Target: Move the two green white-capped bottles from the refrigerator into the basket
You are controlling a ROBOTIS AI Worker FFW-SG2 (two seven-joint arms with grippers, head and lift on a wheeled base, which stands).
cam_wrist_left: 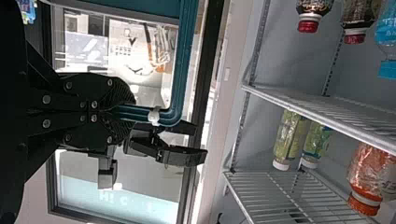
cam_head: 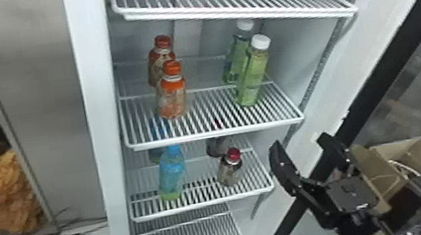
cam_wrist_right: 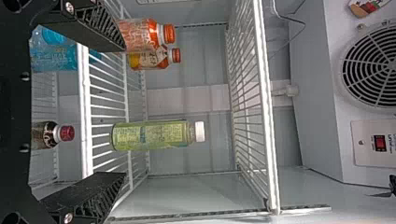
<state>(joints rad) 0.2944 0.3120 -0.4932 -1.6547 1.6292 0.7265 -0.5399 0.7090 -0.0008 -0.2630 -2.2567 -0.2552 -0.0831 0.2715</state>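
My right claw [cam_head: 299,141] is wide open, with its two black fingers far from each other. It is in front of the fridge, lower than the green bottles and off to their right, by the open door. Both green bottles stand up on a white wire shelf [cam_head: 216,133], on the right side of it. One green bottle [cam_head: 254,76] is in front and the other green bottle [cam_head: 236,54] is behind it, a bit to the left. Each has a white cap. From my right wrist, I see a green bottle past my wide fingers [cam_wrist_right: 86,198], in the space between them, well apart from them. My left claw [cam_wrist_left: 124,112] is closed around a blue-green bar [cam_wrist_left: 183,56], and that bar looks like the basket's handle. The bar has a white tie [cam_wrist_left: 154,115] on it, near my claw. On the same shelf as the green bottles, two bottles with orange caps stand on the left, one orange bottle [cam_head: 171,97] in front and one orange bottle [cam_head: 158,65] behind. On the shelf below, a blue bottle [cam_head: 171,171] stands on the left, and a dark bottle with a red cap [cam_head: 229,170] stands to its right. A brown box [cam_head: 406,151] is behind my right arm.
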